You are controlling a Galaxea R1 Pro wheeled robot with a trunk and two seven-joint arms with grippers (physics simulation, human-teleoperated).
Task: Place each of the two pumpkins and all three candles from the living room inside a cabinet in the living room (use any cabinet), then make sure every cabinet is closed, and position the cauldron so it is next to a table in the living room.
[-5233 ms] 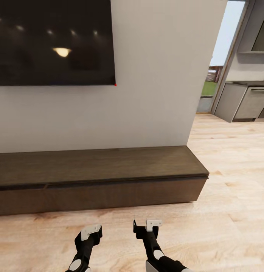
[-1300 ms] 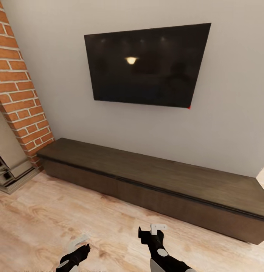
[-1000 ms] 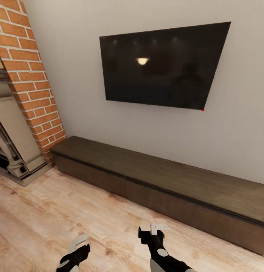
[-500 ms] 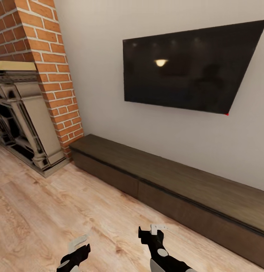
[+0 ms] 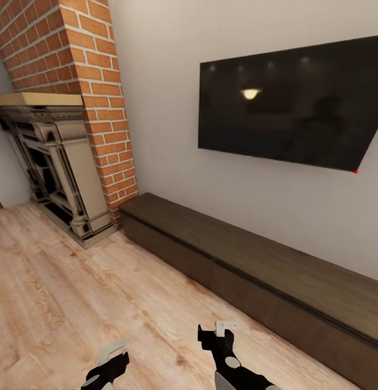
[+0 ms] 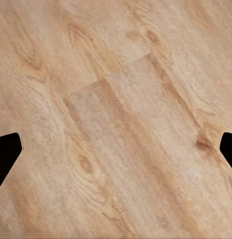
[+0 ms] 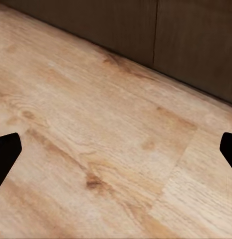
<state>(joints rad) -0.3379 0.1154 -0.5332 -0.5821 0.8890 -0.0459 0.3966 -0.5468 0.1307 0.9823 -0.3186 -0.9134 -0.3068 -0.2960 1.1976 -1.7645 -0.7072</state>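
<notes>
1. Light wood-plank floor [image 5: 64, 292] spreads beneath me.
2. Against the wall, under the TV [image 5: 289, 105], the cabinet [image 5: 248, 271] sits shut, beside the brick fireplace [image 5: 53, 157].
3. My left gripper [image 5: 114, 353] and right gripper [image 5: 216, 330] hang over the planks, both spread wide, holding nothing.

Light wood-plank floor [image 5: 64, 281] with dark knots lies under the left gripper [image 5: 114, 352] and the right gripper [image 5: 219, 330]. Ahead of the right gripper, a long low dark-brown cabinet [image 5: 254, 260] stands against a plain pale wall [image 5: 167, 108], with 2 closed fronts meeting at a thin seam. Above it, a black TV [image 5: 286, 108] hangs on the wall, reflecting 1 warm glow [image 5: 251, 93] and a row of faint spots. Far ahead of the left gripper rises a red brick chimney [image 5: 97, 81] with an ornate cream fireplace surround [image 5: 59, 162] under a pale mantel shelf [image 5: 37, 99]
</notes>
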